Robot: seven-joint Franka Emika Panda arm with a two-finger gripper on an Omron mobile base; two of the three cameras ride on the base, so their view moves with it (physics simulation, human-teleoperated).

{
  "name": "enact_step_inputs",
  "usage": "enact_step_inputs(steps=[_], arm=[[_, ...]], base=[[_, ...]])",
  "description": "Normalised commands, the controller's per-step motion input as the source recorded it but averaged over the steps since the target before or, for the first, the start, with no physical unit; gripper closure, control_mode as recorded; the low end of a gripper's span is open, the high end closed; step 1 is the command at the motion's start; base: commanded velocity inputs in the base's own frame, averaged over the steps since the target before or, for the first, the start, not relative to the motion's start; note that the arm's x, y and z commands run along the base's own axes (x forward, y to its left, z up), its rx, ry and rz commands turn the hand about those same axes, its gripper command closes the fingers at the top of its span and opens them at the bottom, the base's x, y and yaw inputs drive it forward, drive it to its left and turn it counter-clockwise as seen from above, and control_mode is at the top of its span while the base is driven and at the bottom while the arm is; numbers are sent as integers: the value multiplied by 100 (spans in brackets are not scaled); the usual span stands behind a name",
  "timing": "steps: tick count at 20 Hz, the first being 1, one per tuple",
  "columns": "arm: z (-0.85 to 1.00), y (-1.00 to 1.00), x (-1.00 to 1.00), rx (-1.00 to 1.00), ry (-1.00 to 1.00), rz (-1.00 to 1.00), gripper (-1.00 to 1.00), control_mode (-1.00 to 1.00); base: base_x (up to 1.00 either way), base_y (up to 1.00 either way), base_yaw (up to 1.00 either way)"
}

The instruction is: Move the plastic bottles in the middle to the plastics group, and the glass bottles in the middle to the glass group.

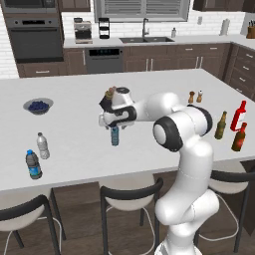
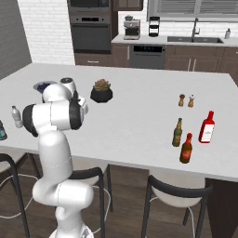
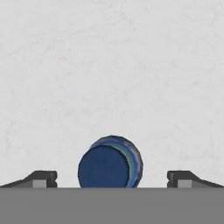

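- Even, diffuse rendered light lies over the whole kitchen; no single lamp shows itself, and the window above the sink is pale but casts no beam.
- The white island counter is bright and flat, nearly without glare; the shadows under the bowl and the bottles are faint and soft.
- The dark cabinets and oven keep little detail.
- Both base views are low in resolution; small far things look soft and blocky, with jagged edges.
- The hand view is evenly lit, the marbled surface pale grey, and the blue cap slightly blurred at its rim.
- No bending at the edges.
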Motion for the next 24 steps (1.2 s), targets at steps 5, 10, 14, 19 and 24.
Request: enact_step_inputs(steps=[5, 10, 14, 19, 24], arm=[[-4, 14, 4, -2, 0, 0, -100, -100], [-1, -2, 4, 0, 0, 0, -100, -100], [-4, -13, 0, 0, 0, 0, -100, -100], [-9, -13, 0, 0, -1, 0, -100, -100], [-11, -1, 0, 0, -14, 3, -100, -100]], base=[[0, 0, 0], [0, 0, 0], [0, 0, 0], [0, 0, 0], [0, 0, 0]])
